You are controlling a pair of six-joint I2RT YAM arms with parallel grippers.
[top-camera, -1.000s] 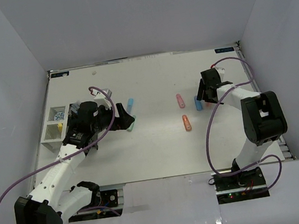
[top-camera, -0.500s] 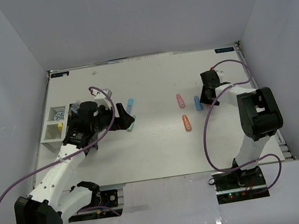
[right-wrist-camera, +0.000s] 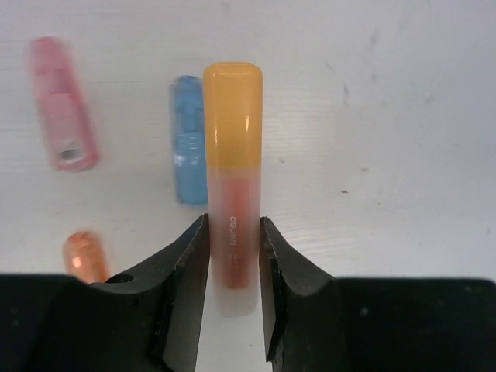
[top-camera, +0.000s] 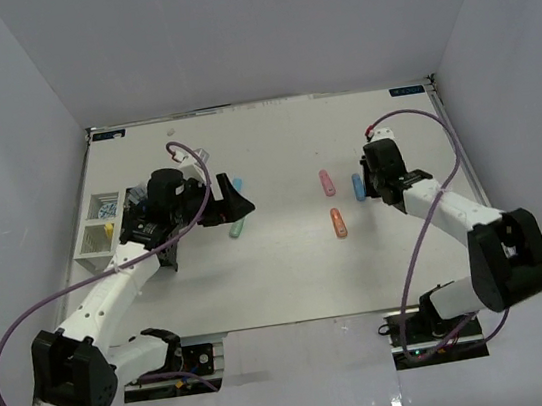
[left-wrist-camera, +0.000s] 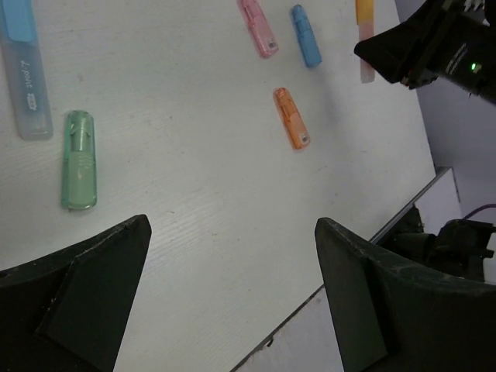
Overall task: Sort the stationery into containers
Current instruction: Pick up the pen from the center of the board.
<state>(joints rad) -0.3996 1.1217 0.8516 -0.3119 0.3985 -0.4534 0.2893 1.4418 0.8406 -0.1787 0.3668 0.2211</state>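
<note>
6 markers, 1 white tray, 2 arms

This is a robotics lab test cell, not a lived-in room. A bare white table is boxed in by plain pale walls on three sides. Two arms, left and right, are bolted at its near edge. They trail loose purple cables, and there are exposed electronics at the bases. Right of the left fingers, the tabletop ends in a raw edge with more wiring below.
</note>
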